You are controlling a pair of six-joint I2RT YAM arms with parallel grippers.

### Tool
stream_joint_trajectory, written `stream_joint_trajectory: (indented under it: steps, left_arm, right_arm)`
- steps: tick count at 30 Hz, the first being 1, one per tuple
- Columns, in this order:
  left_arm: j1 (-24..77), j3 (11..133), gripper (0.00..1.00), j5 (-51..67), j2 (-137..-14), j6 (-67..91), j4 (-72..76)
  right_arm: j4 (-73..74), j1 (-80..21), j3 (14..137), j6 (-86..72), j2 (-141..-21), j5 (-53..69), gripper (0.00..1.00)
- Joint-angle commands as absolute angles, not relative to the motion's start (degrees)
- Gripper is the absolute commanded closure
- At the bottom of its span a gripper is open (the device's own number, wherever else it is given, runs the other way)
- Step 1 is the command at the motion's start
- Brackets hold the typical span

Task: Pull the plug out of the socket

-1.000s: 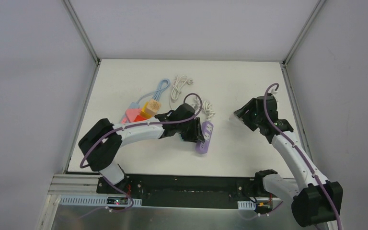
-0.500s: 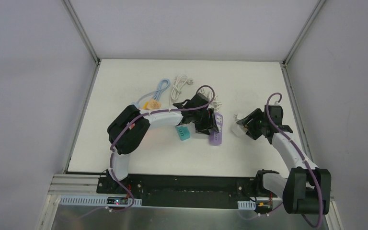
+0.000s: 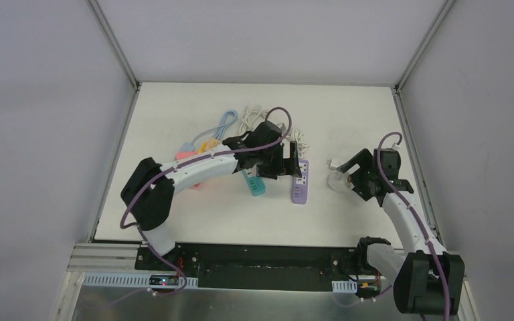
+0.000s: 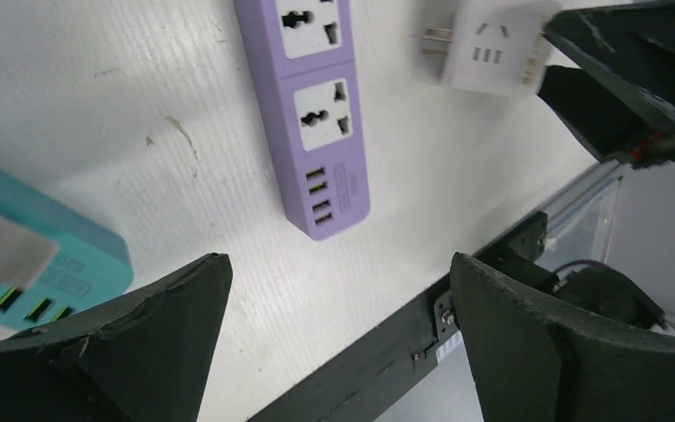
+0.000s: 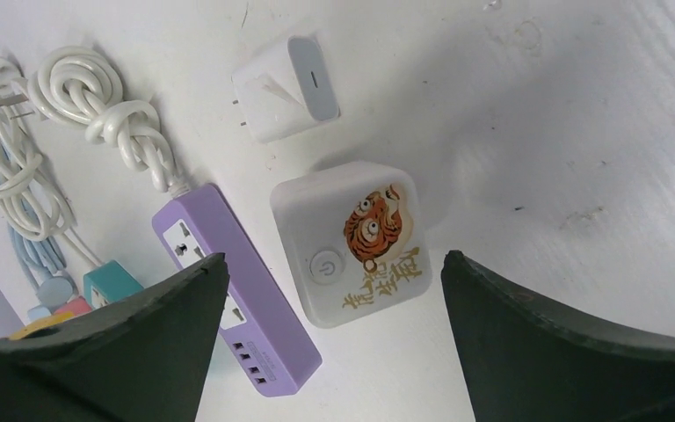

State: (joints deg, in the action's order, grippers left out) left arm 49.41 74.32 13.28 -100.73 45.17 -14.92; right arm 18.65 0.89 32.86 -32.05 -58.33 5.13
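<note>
Both tools have released since the earlier frames: the left one had been closed down on the strip and the right one had been clenched on the plug.

1. Right tool (image 3: 348, 175): jaws spread wide, holding nothing. It hangs over the plug.
2. Plug (image 5: 356, 242): a white block with a tiger print and a round button. It lies flat on the tabletop (image 3: 348, 114), out of the socket. The left wrist view shows its prongs bare and pointing toward the strip, with a gap between.
3. Purple socket strip (image 3: 299, 184): flat on the tabletop left of the plug. Both sockets and the row of small ports that show in the left wrist view are unoccupied.
4. Left tool (image 3: 289, 162): jaws wide apart, gripping nothing, over the strip's far half.
5. Teal strip (image 3: 255, 185): left of the purple one, apart from it.
6. White charger (image 5: 286, 88): just beyond the plug, not touching it.
7. White cord (image 5: 97, 114): knotted in a bundle and running into the purple strip's far end.
</note>
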Motion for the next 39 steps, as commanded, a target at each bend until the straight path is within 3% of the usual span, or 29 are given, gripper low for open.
stream_joint_trajectory:
  steps: [1, 11, 15, 19, 29, 35, 39]
  left_arm:
    - [49.22, 70.81, 0.01, 9.85, -91.5, 39.82, -17.0]
    - [49.22, 58.66, 0.01, 1.25, -73.7, 40.01, -21.79]
    - [49.17, 53.27, 0.01, -4.89, -66.5, 42.33, -24.85]
    - [49.21, 48.74, 0.02, -10.48, -59.62, 43.76, -27.86]
    - [48.89, 39.21, 0.03, -22.32, -46.69, 48.21, -28.32]
    - [47.82, 34.98, 0.11, -22.4, -46.14, 50.2, -21.98]
    - [45.08, 33.4, 0.1, -19.26, -47.52, 51.04, -17.17]
  right_arm:
    - [22.81, 1.14, 35.46, -31.38, -53.84, 2.18, 0.07]
    - [29.0, 0.85, 41.65, -29.84, -43.99, 14.62, 0.08]
    - [24.27, 0.09, 39.85, -32.33, -40.1, 26.87, 0.1]
    - [15.57, -5.83, 37.75, -35.6, -40.54, 30.92, 0.12]
    - [10.32, -37.16, 49.44, -30.83, -64.25, 3.63, 0.12]
    - [9.68, -43.43, 59.1, -26.14, -81.52, -3.84, 0.16]
    - [10.39, -44.42, 65.4, -24.63, -90.25, -5.27, 0.25]
